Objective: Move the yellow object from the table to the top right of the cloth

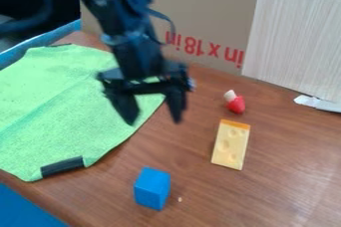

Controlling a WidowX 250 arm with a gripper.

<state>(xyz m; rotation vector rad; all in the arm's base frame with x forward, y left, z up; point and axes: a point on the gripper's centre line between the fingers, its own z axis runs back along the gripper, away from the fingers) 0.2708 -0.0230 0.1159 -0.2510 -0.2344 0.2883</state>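
Your gripper (155, 120) hangs over worktop (193, 191), near right edge of green cloth (60, 101), fingers wide apart, nothing between them. Your yellow object (230, 145), cheese-like slab with holes and orange edge, stands on edge on worktop, right of cloth and well apart from it. Red-and-white piece (235, 102) sits just beyond slab; blue block (152, 188) stands nearer you, left of slab.

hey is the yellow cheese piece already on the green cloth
No, the yellow cheese piece stands on the bare wooden table, right of the green cloth.
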